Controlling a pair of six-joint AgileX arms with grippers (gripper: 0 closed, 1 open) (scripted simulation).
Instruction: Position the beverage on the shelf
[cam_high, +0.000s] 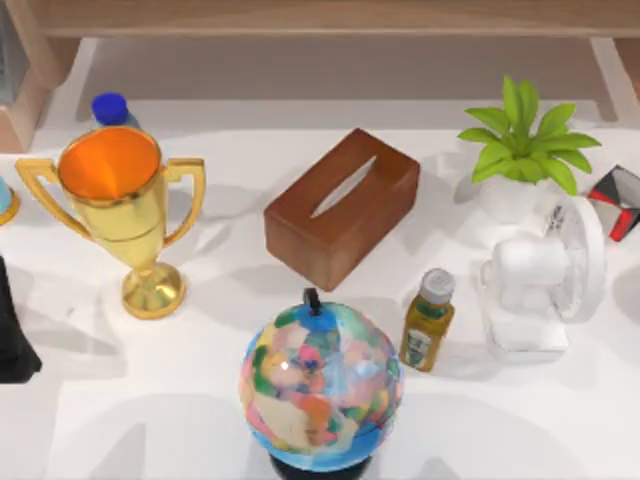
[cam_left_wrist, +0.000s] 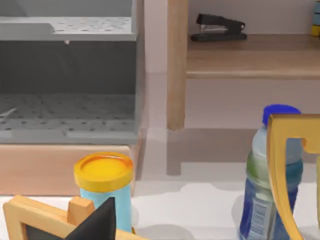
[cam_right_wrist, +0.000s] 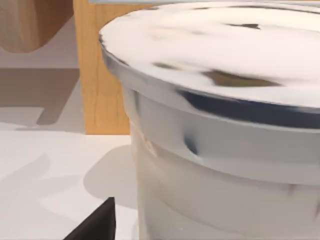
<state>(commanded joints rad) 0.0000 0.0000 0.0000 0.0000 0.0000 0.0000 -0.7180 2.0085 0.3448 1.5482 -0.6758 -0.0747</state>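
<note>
Gold trophy (cam_high: 130, 215) with orange inside. Reddish-brown tissue box (cam_high: 342, 207). Multicoloured globe (cam_high: 320, 385), blue seas, black base. Olive-yellow bottle (cam_high: 428, 322), grey cap, green label. White fan (cam_high: 540, 285). Green plant (cam_high: 525, 140) in white pot. Red-black-white cube (cam_high: 617, 200). Blue-capped beverage (cam_left_wrist: 270, 175), clear top, blue label. Light-brown wooden shelf (cam_left_wrist: 250, 57) carrying black stapler (cam_left_wrist: 218, 27). Light-blue jar (cam_left_wrist: 105, 187), yellow lid. White table (cam_high: 150, 400).

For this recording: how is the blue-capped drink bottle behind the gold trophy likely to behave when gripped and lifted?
The blue-capped plastic bottle stands tall and narrow, so a sideways nudge would probably tip it. Its round body looks smooth and glossy, so it may slip or twist in a loose pinch. The gold trophy stands close in front of it, so a bump from a gripper seems likely.
</note>
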